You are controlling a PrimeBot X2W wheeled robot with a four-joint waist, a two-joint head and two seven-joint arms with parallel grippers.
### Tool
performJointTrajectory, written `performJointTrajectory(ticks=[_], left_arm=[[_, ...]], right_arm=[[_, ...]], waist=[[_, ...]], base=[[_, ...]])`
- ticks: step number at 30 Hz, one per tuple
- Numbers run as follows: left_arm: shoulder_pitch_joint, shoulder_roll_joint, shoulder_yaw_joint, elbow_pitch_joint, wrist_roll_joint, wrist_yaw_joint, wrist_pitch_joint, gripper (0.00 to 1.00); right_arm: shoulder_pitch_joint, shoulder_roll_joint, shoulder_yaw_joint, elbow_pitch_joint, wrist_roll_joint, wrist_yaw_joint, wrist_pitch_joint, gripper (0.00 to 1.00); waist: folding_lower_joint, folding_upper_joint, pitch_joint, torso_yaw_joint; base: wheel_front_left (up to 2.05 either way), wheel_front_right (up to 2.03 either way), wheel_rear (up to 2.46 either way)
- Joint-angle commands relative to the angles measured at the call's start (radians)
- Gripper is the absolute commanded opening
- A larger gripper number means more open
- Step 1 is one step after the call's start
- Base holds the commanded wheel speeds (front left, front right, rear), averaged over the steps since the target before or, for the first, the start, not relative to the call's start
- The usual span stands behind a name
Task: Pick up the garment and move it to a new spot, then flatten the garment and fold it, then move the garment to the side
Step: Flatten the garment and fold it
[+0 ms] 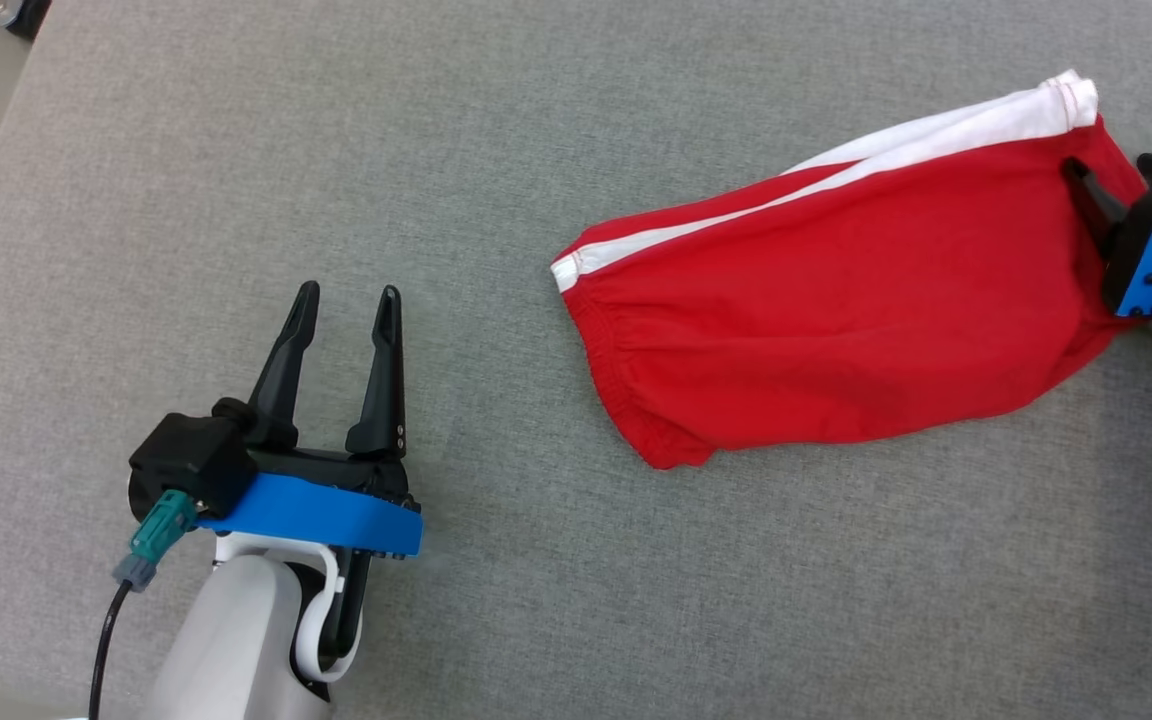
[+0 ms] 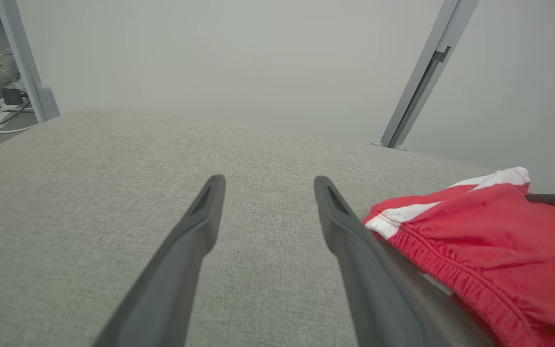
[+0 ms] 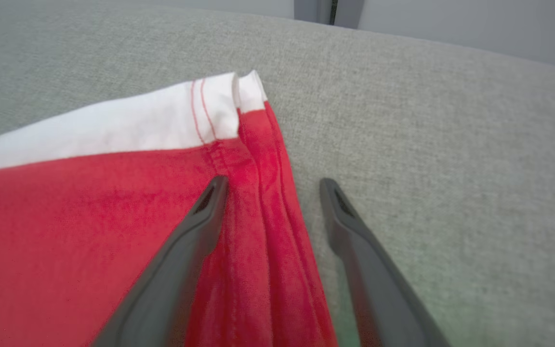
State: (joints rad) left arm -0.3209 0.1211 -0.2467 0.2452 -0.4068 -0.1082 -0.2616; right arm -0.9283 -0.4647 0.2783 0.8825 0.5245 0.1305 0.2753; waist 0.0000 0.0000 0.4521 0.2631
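Currently the garment (image 1: 836,300) lies at 3 o'clock on the tabletop (image 1: 236,150). The right tool (image 1: 1114,170) gapes astride its hem and the left tool (image 1: 349,292) is spread, empty. Closing might pinch one layer only, unfolding it.

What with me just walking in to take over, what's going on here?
A two-armed robot is working on red shorts with a white side stripe, lying fairly flat on a grey padded table. Its right gripper is open at the leg-hem end, one finger over red cloth and the other over bare table, with nothing gripped yet. Its left gripper is open too, off to the side of the elastic waistband, not touching the cloth.
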Motion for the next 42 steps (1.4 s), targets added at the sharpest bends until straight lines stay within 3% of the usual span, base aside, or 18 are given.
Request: performJointTrajectory(ticks=[1,3,5,6,8,13,18,28,35,42], left_arm=[[0.006,-0.003,0.007,0.001,0.008,-0.007,-0.004,1.00],[0.007,-0.012,0.016,0.005,0.018,-0.012,-0.004,1.00],[0.009,-0.013,0.027,0.008,0.025,-0.015,-0.004,1.00],[0.011,-0.013,0.032,0.008,0.030,-0.015,-0.004,1.00],[0.023,-0.008,0.049,0.004,0.032,-0.017,-0.004,1.00],[0.050,0.005,0.059,0.007,0.041,-0.022,-0.004,1.00],[0.079,0.020,0.055,0.007,0.044,-0.023,-0.004,1.00],[0.116,0.035,0.022,0.022,0.044,-0.024,-0.004,1.00],[0.109,0.034,0.000,0.030,0.041,-0.024,-0.004,1.00],[0.087,0.018,-0.015,0.036,0.037,-0.024,-0.004,1.00]], right_arm=[[0.011,0.017,0.010,0.035,-0.020,0.001,0.035,1.00],[0.027,0.042,0.025,0.067,-0.022,0.002,0.087,1.00],[0.039,0.055,0.047,0.070,-0.035,0.003,0.112,0.15],[0.047,0.065,0.052,0.059,-0.027,0.003,0.115,0.00],[0.060,0.089,0.054,0.025,-0.001,0.004,0.087,0.00],[0.104,0.058,0.064,-0.029,0.019,0.000,0.022,0.00],[0.133,0.038,0.009,-0.035,0.000,0.000,-0.037,0.00],[0.165,0.025,-0.154,-0.020,-0.130,0.000,0.014,0.00],[0.132,0.147,-0.197,-0.090,-0.234,0.001,0.159,0.00],[0.110,0.347,-0.132,-0.169,-0.309,0.001,0.262,0.00]], waist=[[0.0000,0.0000,0.005,0.009],[0.0000,0.0000,0.001,0.010],[0.0000,0.0000,-0.008,0.004],[0.0000,0.0000,-0.013,-0.004],[0.0000,0.0000,-0.027,-0.032],[0.0000,0.0000,-0.076,-0.092],[0.0000,0.0000,-0.137,-0.150],[0.0000,0.0000,-0.224,-0.189],[0.0000,0.0000,-0.232,-0.159],[0.0000,0.0000,-0.223,-0.124]], base=[[0.00,0.00,0.00],[0.00,0.00,0.00],[0.00,0.00,0.00],[0.00,0.00,0.00],[0.00,0.00,0.00],[0.00,0.00,0.00],[0.00,0.00,0.00],[0.00,0.00,0.00],[0.00,0.00,0.00],[0.00,0.00,0.00]])
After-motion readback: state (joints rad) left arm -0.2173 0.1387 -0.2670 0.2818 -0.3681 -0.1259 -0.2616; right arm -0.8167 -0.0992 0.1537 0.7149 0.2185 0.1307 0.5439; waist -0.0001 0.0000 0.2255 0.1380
